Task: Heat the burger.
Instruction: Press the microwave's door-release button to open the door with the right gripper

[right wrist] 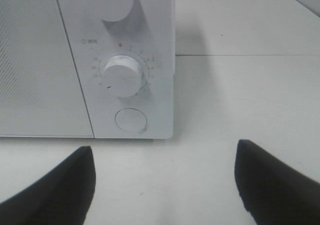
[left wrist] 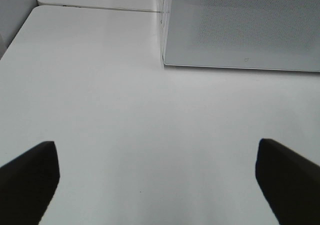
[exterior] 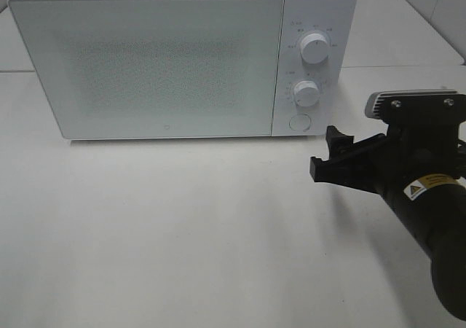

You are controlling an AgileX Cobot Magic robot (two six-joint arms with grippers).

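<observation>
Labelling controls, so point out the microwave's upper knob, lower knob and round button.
upper knob (exterior: 314,48), exterior high view, middle of its face.
lower knob (right wrist: 123,75), right wrist view, middle of its face.
round button (right wrist: 131,120), right wrist view, its middle.

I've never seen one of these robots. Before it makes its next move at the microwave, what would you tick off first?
1. Microwave door fully shut: ok.
2. Burger inside: cannot tell; it shows in no view and the door hides the inside.
3. Right gripper open and empty: ok.
4. Left gripper open and empty: ok.
5. Round button facing the right gripper, nothing between: ok.
6. Lower dial setting: cannot tell, marks blurred.
</observation>
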